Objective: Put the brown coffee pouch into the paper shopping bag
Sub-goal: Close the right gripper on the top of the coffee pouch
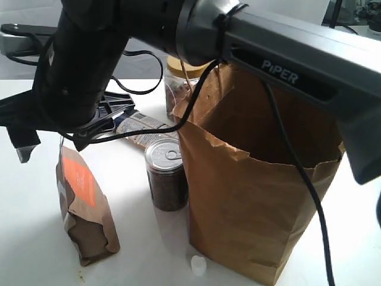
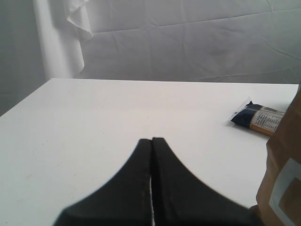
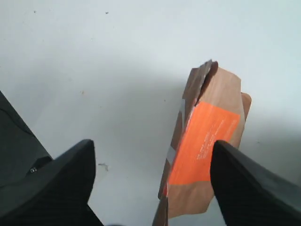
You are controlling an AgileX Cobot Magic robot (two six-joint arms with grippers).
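Observation:
The brown coffee pouch (image 1: 85,205) stands upright on the white table at the left, its orange label (image 1: 80,182) facing the camera. The right arm reaches across from the right. My right gripper (image 1: 53,146) hangs open just above the pouch's folded top. In the right wrist view the pouch (image 3: 209,141) lies between the spread fingers, close to one fingertip (image 3: 221,150), with nothing gripped. The paper shopping bag (image 1: 262,202) stands open-mouthed to the right of the pouch. My left gripper (image 2: 151,141) is shut and empty, high over bare table.
A dark can with a pull-tab lid (image 1: 166,176) stands between pouch and bag. Behind them lie a blue and white snack packet (image 1: 143,128) (image 2: 258,120) and a glass jar (image 1: 178,77). A small white cap (image 1: 198,265) sits by the bag's front corner. A brown paper surface (image 2: 282,174) fills one edge of the left wrist view.

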